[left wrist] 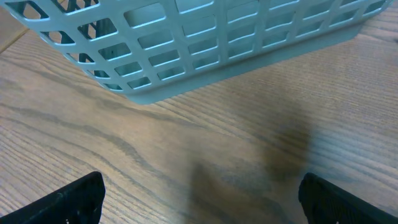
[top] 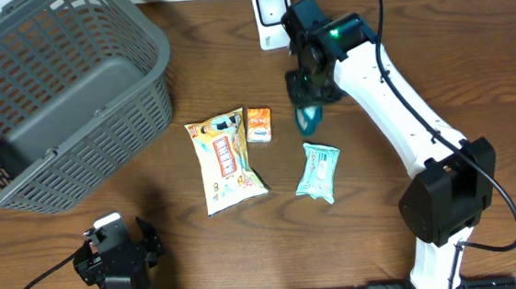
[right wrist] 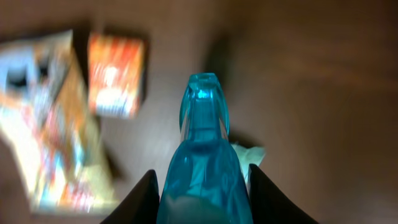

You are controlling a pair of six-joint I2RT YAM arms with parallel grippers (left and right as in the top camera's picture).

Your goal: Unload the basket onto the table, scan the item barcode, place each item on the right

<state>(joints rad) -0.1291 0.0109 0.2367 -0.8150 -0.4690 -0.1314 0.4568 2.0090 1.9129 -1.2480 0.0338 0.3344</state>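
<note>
Bottle (right wrist: pixel 202 149) of teal plastic inside right pincer (right wrist: pixel 202 179), near white scanner (top: pixel 272 14)

The upper left of the table (top: pixel 368 247) is taken up by the basket (top: pixel 60 95). Seen from the left wrist, its wall is met just ahead of the left gripper (left wrist: pixel 202 198), whose fingers stand wide apart over bare wood. The middle is blocked by a bag (top: pixel 225 161), a box (top: pixel 258 124) and a packet (top: pixel 318 170), lying close together with narrow gaps only. The right arm (top: pixel 398 106) is stretched across from the lower right to the scanner (top: pixel 271 14), with the bottle (top: pixel 309 115) held just beside the box. Bare wood is found between basket and bag, along the near edge, and right of the arm.
</note>
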